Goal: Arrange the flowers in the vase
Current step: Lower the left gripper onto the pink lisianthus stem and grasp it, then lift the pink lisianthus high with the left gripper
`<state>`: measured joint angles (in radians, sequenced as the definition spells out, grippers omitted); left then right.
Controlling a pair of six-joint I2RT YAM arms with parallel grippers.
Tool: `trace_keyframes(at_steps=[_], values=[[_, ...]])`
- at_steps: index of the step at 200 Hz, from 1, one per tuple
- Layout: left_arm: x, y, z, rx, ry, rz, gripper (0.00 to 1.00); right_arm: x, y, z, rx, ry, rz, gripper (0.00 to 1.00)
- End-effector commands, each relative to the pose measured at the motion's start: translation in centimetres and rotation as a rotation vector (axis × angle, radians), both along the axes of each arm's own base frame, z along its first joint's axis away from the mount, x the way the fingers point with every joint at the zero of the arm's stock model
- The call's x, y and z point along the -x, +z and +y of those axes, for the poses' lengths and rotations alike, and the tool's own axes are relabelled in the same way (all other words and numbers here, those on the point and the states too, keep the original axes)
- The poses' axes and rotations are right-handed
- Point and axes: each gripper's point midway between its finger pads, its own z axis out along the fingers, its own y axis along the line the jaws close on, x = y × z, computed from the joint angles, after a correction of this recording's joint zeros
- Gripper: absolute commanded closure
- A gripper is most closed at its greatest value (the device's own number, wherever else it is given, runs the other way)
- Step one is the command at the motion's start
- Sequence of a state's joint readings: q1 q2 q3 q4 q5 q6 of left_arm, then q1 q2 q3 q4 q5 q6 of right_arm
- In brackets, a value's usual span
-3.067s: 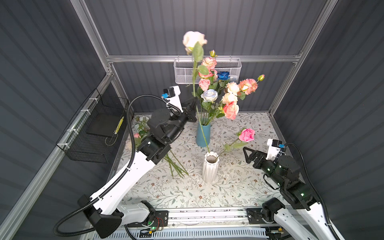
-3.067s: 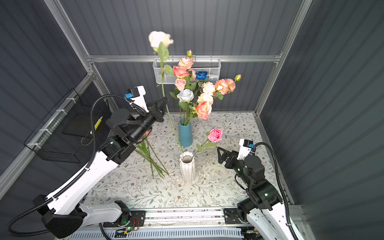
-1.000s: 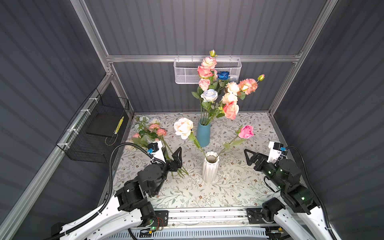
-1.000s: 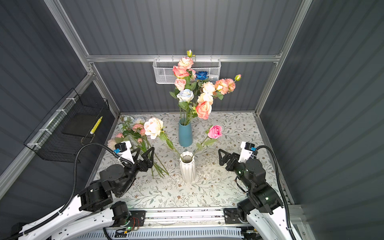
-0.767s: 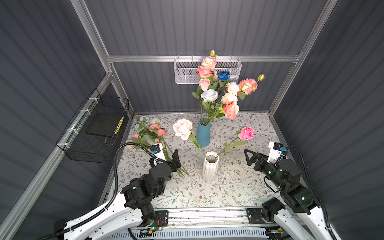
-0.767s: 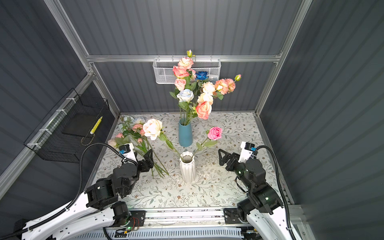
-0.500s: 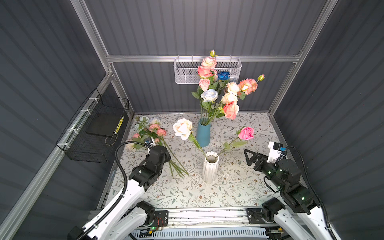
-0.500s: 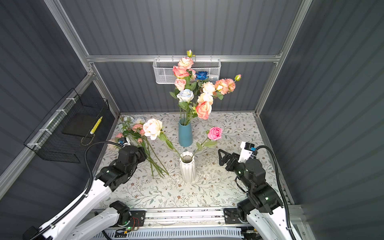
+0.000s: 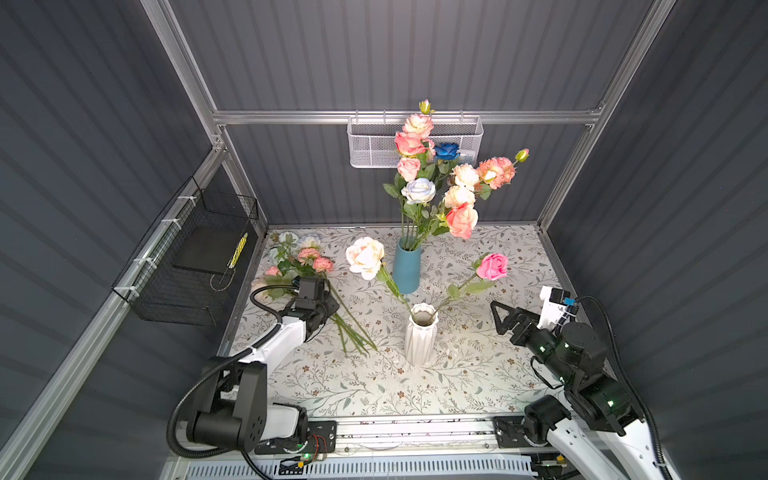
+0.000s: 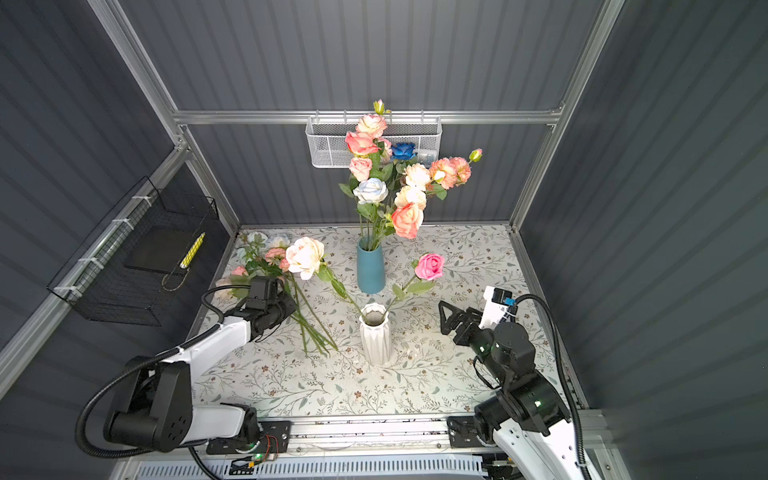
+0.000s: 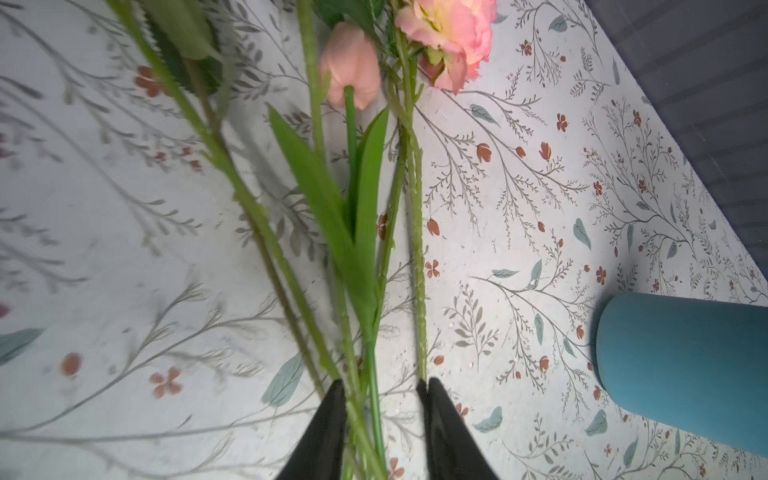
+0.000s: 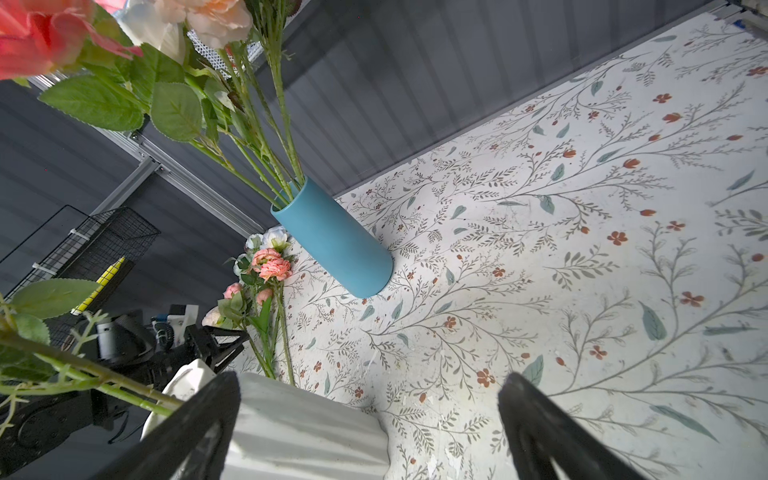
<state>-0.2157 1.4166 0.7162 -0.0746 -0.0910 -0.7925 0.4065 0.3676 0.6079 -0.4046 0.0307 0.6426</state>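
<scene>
flowers sit in three spots right now: a loose bunch (image 9: pixel 309 264) lies flat on the left of the floral worktop (image 9: pixel 469 374), a full bouquet (image 9: pixel 436 183) stands in the blue vase (image 9: pixel 406 270) at the back, and two single stems stand in the white ribbed vase (image 9: pixel 420 338) in the middle. of those two, a cream rose (image 9: pixel 365 257) leans left and a pink rose (image 9: pixel 492 267) leans right.

left arm (image 9: pixel 286 336) is down low over the stems of the loose bunch, just below the flower heads. in its wrist view the left fingers (image 11: pixel 324 428) sit either side of a few green stems (image 11: pixel 370 332), narrowly apart. one finger touches the outermost stem, and a gap shows beside the others, so they're not clamped as far as i can see. a peach bud (image 11: pixel 349 70) and a pink bloom (image 11: pixel 449 33) lie further along those stems.

right arm (image 9: pixel 577 353) hangs to the right of the white ribbed vase, apart from it, with the right fingers (image 12: pixel 195 432) spread wide and empty.
</scene>
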Motion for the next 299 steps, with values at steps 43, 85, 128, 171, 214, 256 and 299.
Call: trace_keyframes(at_steps=[43, 85, 128, 171, 214, 256, 299], values=[[-5.5, -1.4, -2.0, 0.031, -0.045, -0.015, 0.7, 0.3, -0.5, -0.7, 0.036, -0.022, 0.004, 0.01], [-5.5, -3.7, -0.6, -0.05, 0.002, 0.064, 0.7, 0.2, -0.5, -0.7, 0.043, -0.024, 0.001, 0.01], [-6.1, -5.9, -0.7, -0.07, -0.001, 0.116, 0.73, 0.0, -0.7, -0.6, 0.044, -0.024, 0.011, 0.01], [-6.3, -6.7, -0.7, -0.079, -0.006, 0.133, 0.91, 0.0, -0.9, -0.7, 0.049, -0.027, 0.014, 0.01], [-7.8, -2.7, -1.1, -0.067, -0.024, 0.023, 1.0, 0.0, -0.7, -0.7, 0.05, -0.028, 0.011, 0.01], [-8.3, 7.9, -1.6, -0.057, -0.047, -0.236, 1.0, 0.1, -0.5, -0.9, 0.051, -0.033, 0.006, 0.01], [-4.8, 19.9, -1.5, -0.101, -0.062, -0.504, 1.0, 0.0, -0.3, -0.8, 0.041, -0.03, 0.001, 0.01]])
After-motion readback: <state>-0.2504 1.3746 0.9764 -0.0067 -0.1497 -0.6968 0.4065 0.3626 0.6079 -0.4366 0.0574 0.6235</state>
